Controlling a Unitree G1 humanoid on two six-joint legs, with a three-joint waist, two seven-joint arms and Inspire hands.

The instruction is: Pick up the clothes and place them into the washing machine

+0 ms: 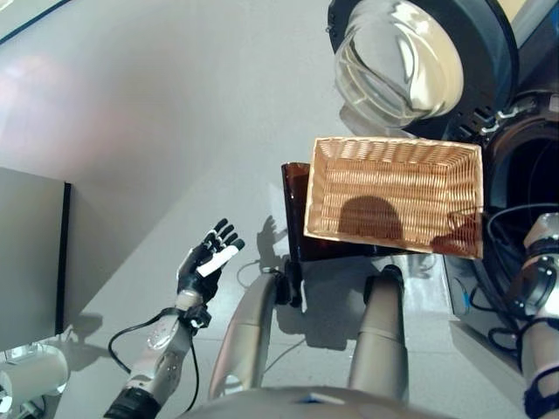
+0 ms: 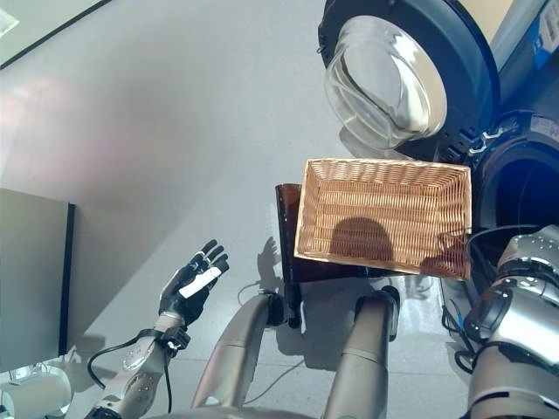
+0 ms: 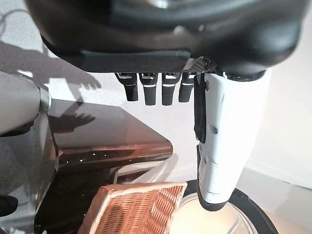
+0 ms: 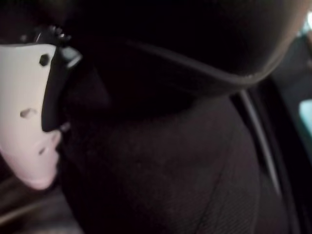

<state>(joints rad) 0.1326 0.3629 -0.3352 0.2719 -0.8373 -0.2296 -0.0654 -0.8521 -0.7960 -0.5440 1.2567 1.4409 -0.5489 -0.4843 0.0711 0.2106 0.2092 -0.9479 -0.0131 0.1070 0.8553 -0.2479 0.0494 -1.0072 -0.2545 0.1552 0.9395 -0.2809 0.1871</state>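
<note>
The shallow wicker basket rests on the low dark brown box and has no clothes in it. The washing machine stands at the right with its round glass door swung open and its dark drum opening beside the basket. My right arm reaches into that opening. My right hand is inside, close against dark cloth. My left hand is open and empty, held over the floor left of the box, with its fingers straight.
A grey cabinet stands at the left edge. Pale grey floor stretches between it and the box. The basket's corner and the box top show past my left hand.
</note>
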